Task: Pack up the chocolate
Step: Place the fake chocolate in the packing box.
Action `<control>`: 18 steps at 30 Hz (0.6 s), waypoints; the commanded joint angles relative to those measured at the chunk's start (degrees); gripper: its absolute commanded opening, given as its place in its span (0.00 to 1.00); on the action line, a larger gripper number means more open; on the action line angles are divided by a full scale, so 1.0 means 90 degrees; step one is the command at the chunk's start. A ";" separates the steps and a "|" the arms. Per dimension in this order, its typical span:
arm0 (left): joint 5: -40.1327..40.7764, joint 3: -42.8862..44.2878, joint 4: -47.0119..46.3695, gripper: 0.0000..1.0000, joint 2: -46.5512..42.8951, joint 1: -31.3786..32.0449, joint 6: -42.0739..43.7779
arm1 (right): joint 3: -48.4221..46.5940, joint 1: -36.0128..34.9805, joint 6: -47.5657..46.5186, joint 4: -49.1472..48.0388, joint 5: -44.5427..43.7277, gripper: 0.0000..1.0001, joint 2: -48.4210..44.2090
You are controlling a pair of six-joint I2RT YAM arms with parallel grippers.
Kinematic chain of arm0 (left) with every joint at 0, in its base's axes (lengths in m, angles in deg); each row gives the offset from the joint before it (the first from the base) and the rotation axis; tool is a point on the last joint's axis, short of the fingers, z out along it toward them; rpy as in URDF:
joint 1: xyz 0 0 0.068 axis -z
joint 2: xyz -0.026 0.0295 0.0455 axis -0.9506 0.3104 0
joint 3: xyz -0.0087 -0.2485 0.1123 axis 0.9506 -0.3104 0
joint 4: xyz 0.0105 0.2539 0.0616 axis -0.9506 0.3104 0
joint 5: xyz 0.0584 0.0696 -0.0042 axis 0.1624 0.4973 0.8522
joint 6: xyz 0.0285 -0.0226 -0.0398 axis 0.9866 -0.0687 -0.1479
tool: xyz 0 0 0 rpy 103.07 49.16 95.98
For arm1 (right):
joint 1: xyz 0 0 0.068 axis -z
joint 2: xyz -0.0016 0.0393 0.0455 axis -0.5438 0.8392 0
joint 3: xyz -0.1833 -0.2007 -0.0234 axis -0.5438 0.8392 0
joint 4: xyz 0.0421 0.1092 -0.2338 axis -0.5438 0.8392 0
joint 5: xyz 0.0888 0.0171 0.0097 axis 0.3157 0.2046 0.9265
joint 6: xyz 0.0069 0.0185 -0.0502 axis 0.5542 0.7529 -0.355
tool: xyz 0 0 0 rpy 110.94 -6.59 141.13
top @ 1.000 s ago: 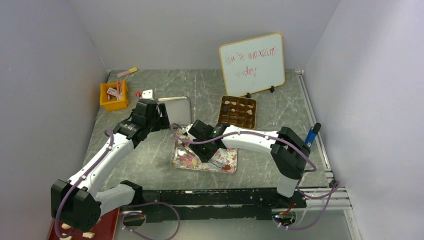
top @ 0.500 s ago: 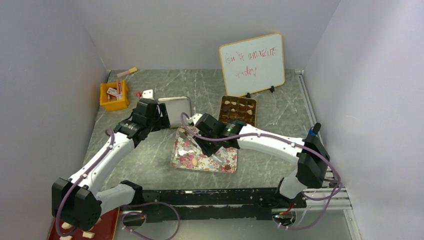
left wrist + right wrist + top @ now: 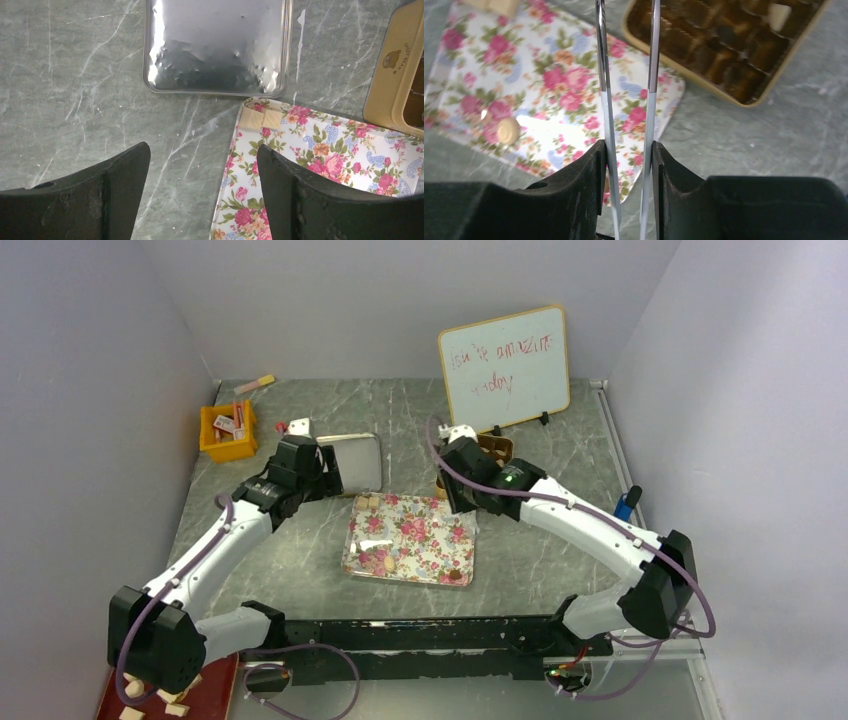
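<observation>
Tan chocolate pair (image 3: 260,119) sits in the tray (image 3: 320,150) corner, round piece (image 3: 507,130) near its front edge, more in the brown box (image 3: 724,55) beside it. Right claw (image 3: 628,147) narrow, clamping tweezers (image 3: 602,100); tips off-frame, possibly empty. Left claw (image 3: 200,150) wide over bench (image 3: 75,75).

White arms (image 3: 205,560) carry black joints (image 3: 150,635), black jaws and purple cables (image 3: 436,450).

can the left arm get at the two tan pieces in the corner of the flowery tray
Probably yes: the left hand hangs open just short of the two tan pieces, which lie bare in a corner of the floral tray. Nothing lies between, and the right hand is off by the chocolate box.
</observation>
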 commanded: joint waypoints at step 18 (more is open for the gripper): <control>-0.0116 0.0058 -0.0202 0.83 0.0018 -0.0018 0.0026 | 0.0788 0.1034 0.0437 0.0137 -0.0500 0.00 -0.0242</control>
